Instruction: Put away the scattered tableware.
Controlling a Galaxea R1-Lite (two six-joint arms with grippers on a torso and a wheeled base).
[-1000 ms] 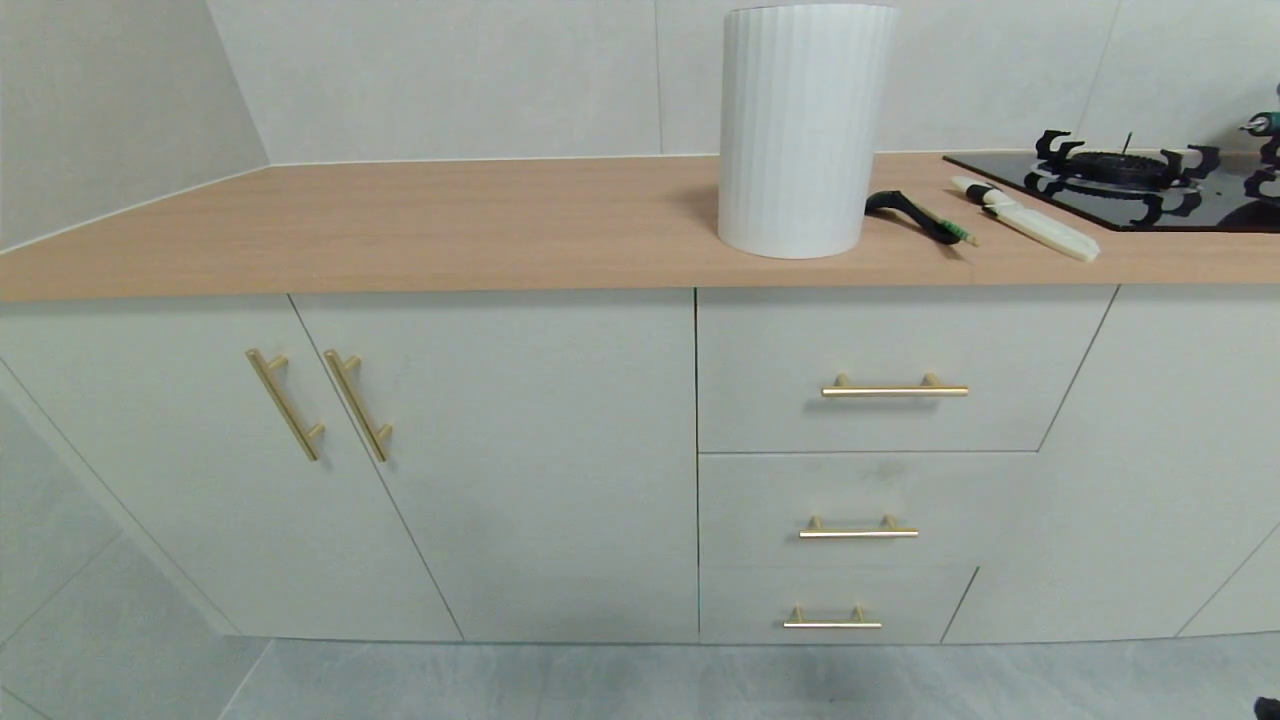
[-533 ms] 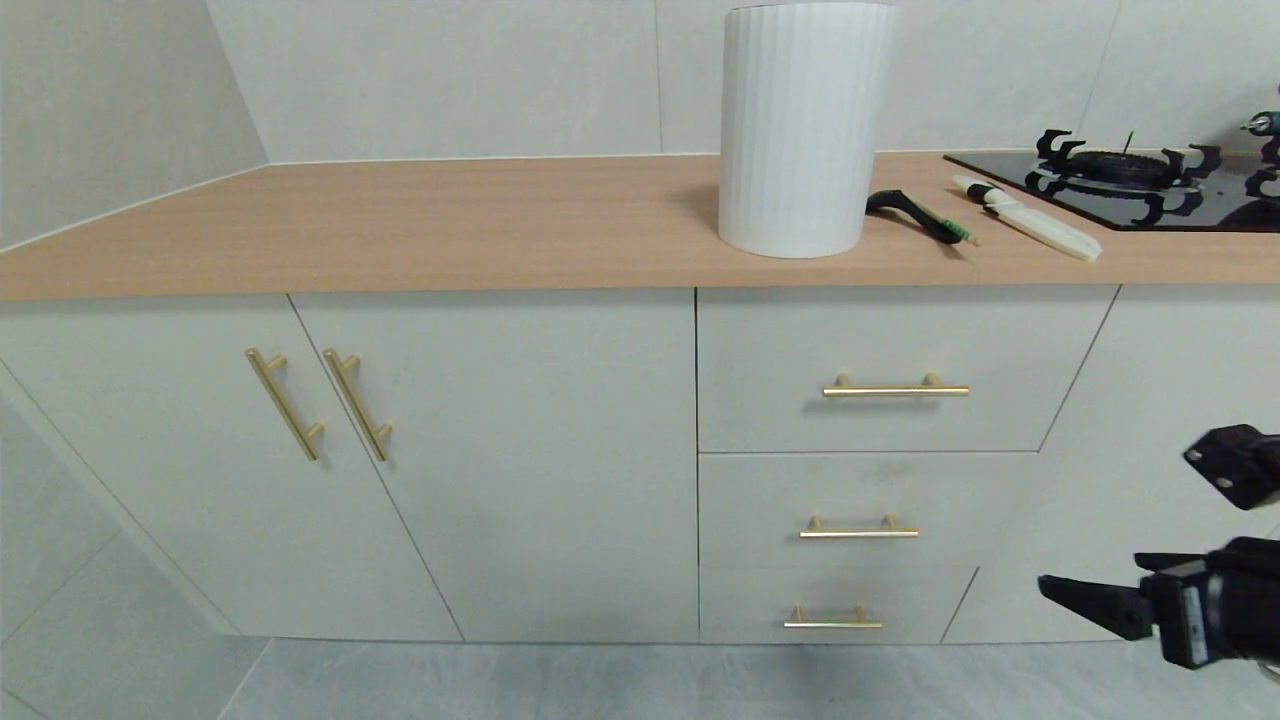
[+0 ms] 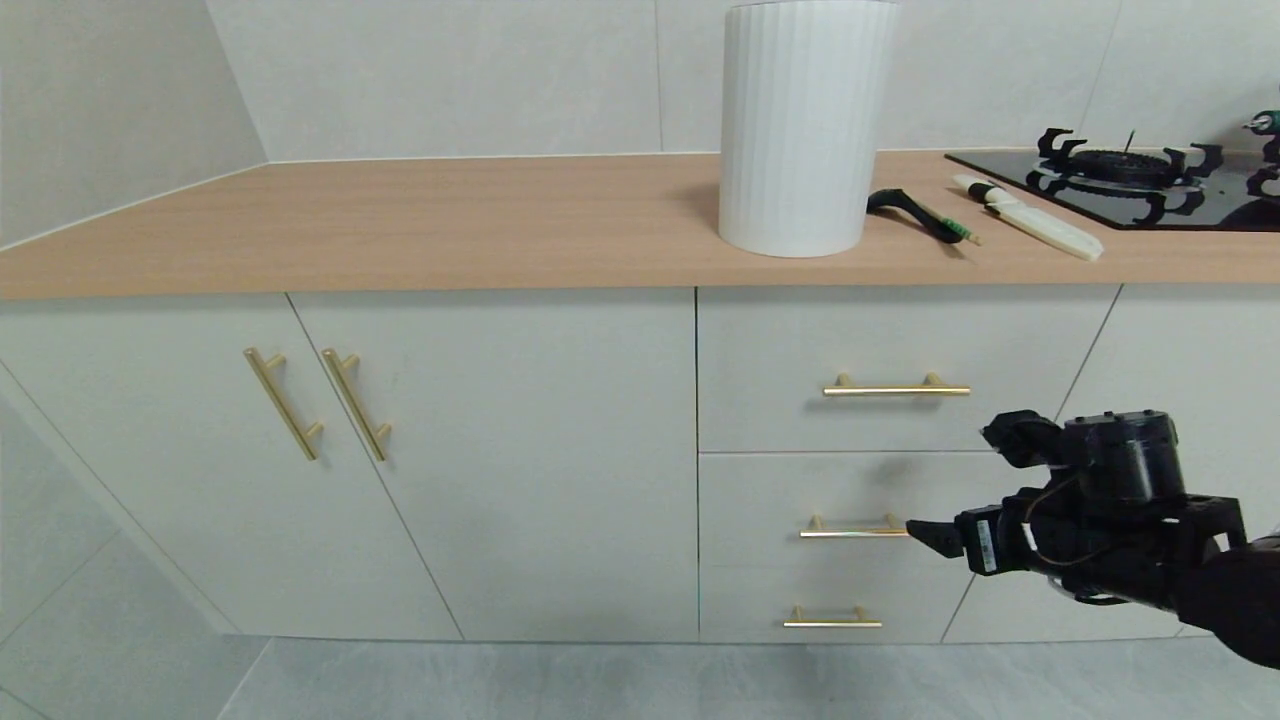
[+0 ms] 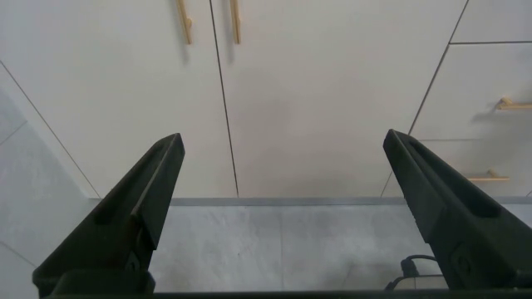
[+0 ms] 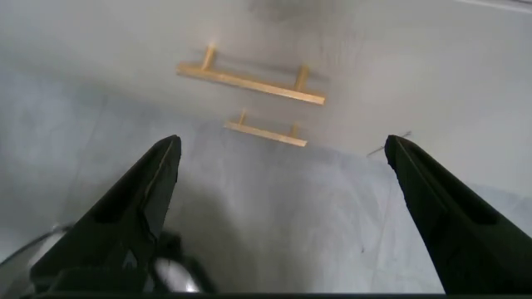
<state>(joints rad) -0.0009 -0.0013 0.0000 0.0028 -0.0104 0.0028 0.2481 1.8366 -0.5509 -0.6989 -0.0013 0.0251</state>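
Wood-topped kitchen counter (image 3: 400, 220), head view: tall white ribbed cylindrical holder (image 3: 800, 130) upright. Black-handled utensil with green tip (image 3: 915, 215) and white utensil with black band (image 3: 1030, 222) lie loose at its 3 o'clock, near black gas hob (image 3: 1120, 180). Right gripper (image 3: 950, 480) low at 5 o'clock, fingers apart, empty, tip near middle drawer's brass handle (image 3: 858, 530).
Left wrist view: left gripper (image 4: 283, 141), fingers apart, empty, facing pale cabinet doors (image 4: 332, 83).
Right wrist view: fingers apart before brass handles.
Judgement: nothing stowed yet, both utensils left.

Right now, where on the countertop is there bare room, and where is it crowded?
Bare: the countertop everywhere left of the white ribbed canister. Crowded: between canister and gas hob, where a black-handled tool and white knife lie.
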